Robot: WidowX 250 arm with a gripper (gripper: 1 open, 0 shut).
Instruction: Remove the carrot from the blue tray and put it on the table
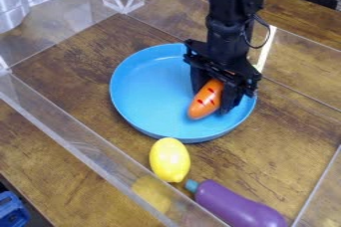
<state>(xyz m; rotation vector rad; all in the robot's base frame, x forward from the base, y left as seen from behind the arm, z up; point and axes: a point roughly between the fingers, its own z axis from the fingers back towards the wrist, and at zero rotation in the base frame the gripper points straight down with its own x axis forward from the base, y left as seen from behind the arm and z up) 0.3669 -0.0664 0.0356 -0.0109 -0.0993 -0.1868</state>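
A purple eggplant and a yellow lemon lie by the near edge of the table. Behind them, the blue tray holds the carrot near its right rim. The gripper is squeezed tight on the carrot's top.

light: even, bright | shadows: soft | glare: plastic walls | focus: slightly soft

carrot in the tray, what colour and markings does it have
Orange with short dark stripe marks; its leafy top is hidden by the gripper. The carrot shows in the only camera view.
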